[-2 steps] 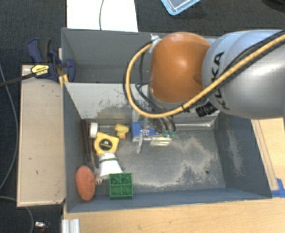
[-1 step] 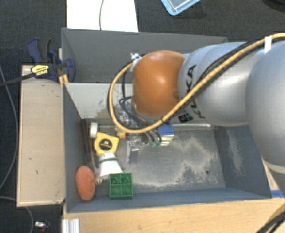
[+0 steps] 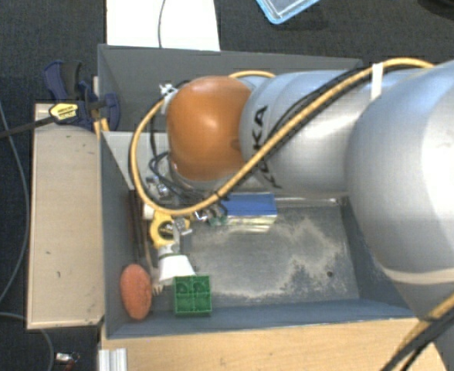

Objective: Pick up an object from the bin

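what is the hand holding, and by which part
Cannot be told: the hand hangs at the bin's left end, near the green block and a red-brown oval lump, with no hold visible.

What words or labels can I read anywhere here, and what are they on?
"KUKA": black letters on the silver arm, partly crossed by the yellow cable.
No text can be read on the green block, the blue packet or the reddish oval thing.

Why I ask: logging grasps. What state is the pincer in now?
Pincer: cannot be told, open or closed; it is low in the bin, near the green block.
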### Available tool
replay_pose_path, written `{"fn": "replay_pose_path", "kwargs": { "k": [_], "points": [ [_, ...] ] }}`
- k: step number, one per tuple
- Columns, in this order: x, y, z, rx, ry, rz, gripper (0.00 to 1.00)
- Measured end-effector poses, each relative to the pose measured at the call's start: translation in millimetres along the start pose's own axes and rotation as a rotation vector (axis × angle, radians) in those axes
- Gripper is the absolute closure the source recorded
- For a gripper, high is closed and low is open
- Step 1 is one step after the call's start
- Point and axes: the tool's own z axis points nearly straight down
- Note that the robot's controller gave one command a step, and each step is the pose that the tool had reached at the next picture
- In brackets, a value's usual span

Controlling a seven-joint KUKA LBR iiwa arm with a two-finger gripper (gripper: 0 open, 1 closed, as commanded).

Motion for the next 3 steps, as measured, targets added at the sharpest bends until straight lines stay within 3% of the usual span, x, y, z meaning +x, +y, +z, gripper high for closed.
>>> {"fn": "replay_pose_path", "kwargs": {
  "k": [1,2,3],
  "points": [
    [-0.2,10,-6,-0.002,0.004,-0.373,0.00],
    [-28.1,10,59,0.000,-0.003,-0.468,0.00],
    [-20.4,18,57,0.009,-0.033,-0.955,1.00]
  ]
}}
